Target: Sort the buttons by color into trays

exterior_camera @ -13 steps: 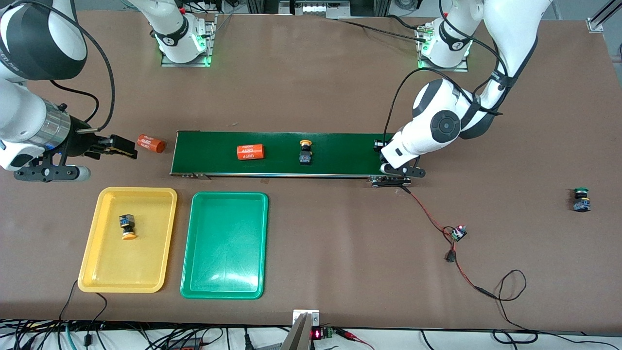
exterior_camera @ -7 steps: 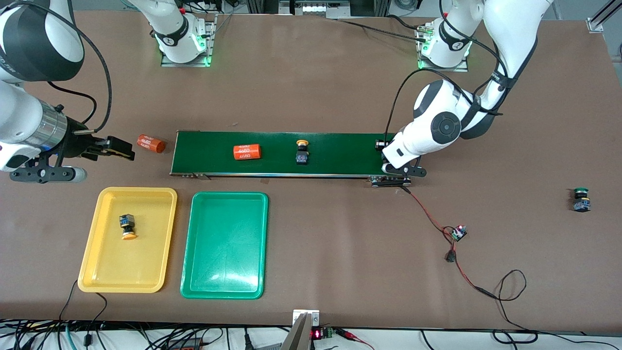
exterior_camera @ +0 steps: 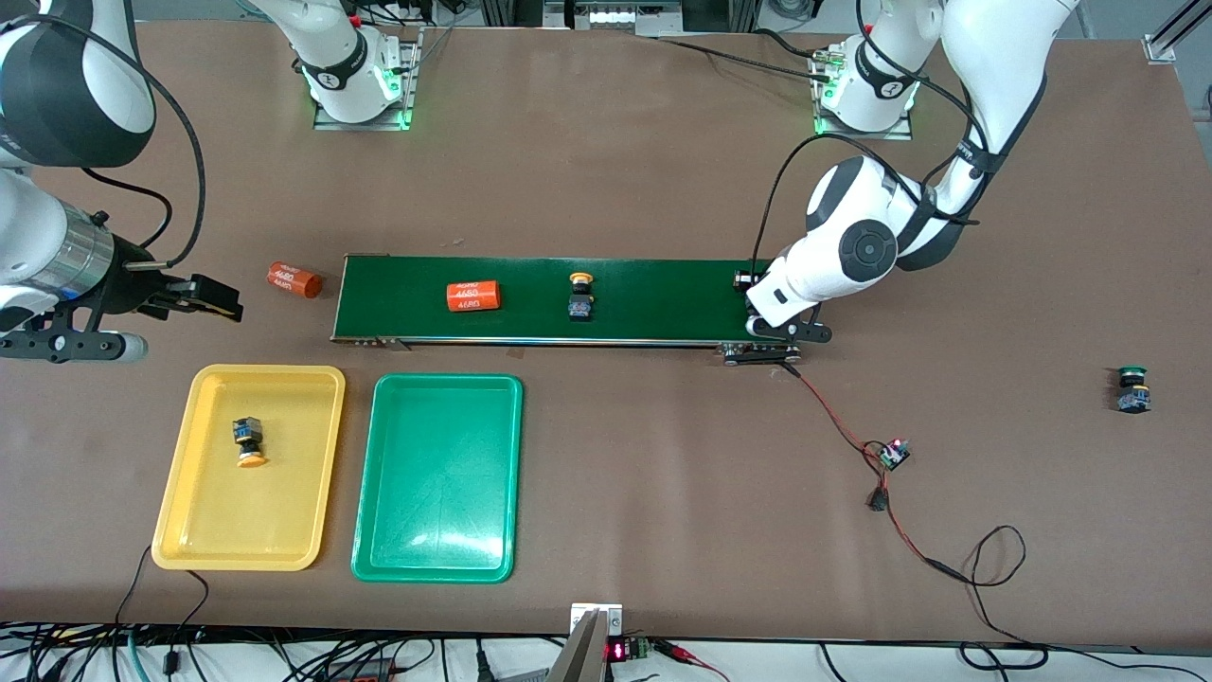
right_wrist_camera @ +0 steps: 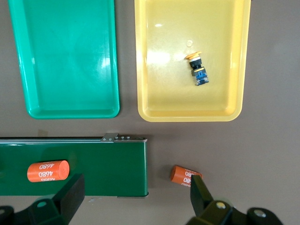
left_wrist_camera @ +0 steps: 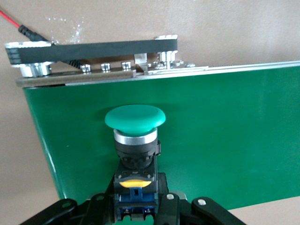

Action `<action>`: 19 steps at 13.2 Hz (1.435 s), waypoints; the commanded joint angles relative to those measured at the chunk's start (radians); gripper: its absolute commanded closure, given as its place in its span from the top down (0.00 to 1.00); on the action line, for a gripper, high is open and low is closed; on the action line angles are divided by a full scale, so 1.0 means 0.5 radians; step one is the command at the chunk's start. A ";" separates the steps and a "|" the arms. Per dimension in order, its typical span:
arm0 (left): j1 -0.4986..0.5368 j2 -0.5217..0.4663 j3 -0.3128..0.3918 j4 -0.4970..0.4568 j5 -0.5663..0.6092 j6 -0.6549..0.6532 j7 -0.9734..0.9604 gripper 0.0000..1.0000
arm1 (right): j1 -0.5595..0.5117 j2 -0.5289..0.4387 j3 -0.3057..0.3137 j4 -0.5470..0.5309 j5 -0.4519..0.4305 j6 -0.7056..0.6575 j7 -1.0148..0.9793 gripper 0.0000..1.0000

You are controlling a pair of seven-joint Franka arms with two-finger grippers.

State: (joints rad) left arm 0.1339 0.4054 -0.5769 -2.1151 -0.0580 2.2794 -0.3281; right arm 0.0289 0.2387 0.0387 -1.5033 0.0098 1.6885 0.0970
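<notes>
Between the left gripper's (left_wrist_camera: 136,211) closed fingers sits a green button (left_wrist_camera: 135,123), cap pointing away from the wrist, over the belt (left_wrist_camera: 225,136) end. Trays (exterior_camera: 437,478) lie well off, probably nearer the right gripper (exterior_camera: 213,298), which is open and empty.

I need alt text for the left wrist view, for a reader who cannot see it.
The left gripper is shut on the black-and-blue body of a green-capped button, holding it just above the end of the dark-green conveyor belt. The belt's metal end roller and the brown table show past it.
</notes>
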 commanded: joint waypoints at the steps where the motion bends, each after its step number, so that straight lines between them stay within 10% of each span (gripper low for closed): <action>1: -0.022 -0.016 0.040 -0.010 0.051 -0.006 0.000 0.46 | 0.004 -0.005 0.002 0.006 -0.038 -0.002 -0.016 1.00; 2: -0.022 -0.016 0.040 -0.010 0.058 -0.024 0.000 0.99 | 0.004 -0.005 0.002 0.006 -0.038 -0.002 -0.016 1.00; 7: 0.063 -0.188 0.043 0.027 0.058 -0.119 0.003 1.00 | 0.004 -0.002 0.005 -0.033 -0.001 0.019 -0.004 1.00; 19: 1.075 -0.090 0.043 0.211 0.514 -0.371 0.095 1.00 | 0.037 0.020 0.012 -0.223 0.281 0.031 -0.062 1.00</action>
State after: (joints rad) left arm 0.6042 0.3254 -0.5382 -2.0389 0.1261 2.1075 -0.2994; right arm 0.0450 0.2719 0.0433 -1.5545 0.1294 1.6888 0.0937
